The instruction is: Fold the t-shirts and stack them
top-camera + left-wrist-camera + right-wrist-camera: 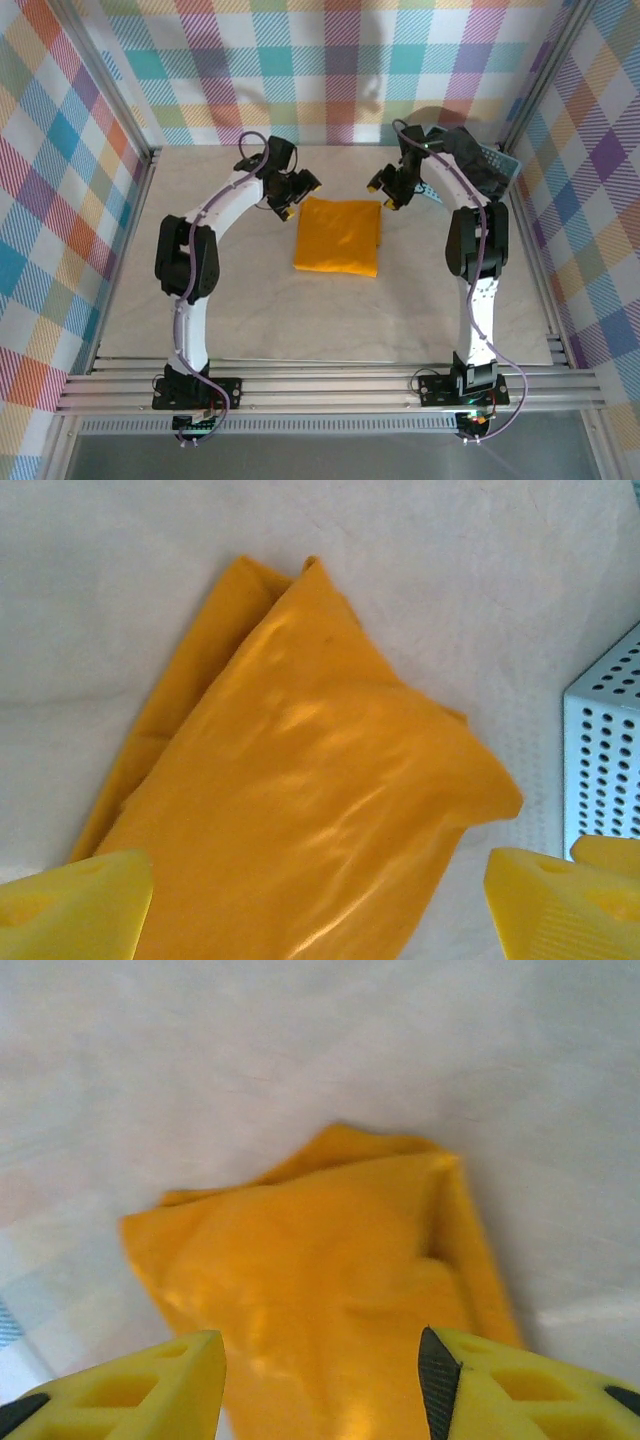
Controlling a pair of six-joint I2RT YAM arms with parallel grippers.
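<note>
From above, the folded orange-yellow t-shirt [338, 236] lies mid-table, with the left gripper [297, 192] and right gripper [384, 190] just off its far corners. A charcoal t-shirt [478, 165] sits in the blue basket [507, 160] behind. At the left wrist, the fingers [75, 905] are spread wide and empty over the shirt. At the right wrist, the fingers [150, 1385] are apart too, holding nothing.

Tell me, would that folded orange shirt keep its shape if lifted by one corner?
Probably not: the orange shirt lies in soft loose layers, one peeking out along an edge, so it would likely flop open. It looks thin, so probably light. Pushed, it would likely bunch on the table rather than slide whole.
</note>
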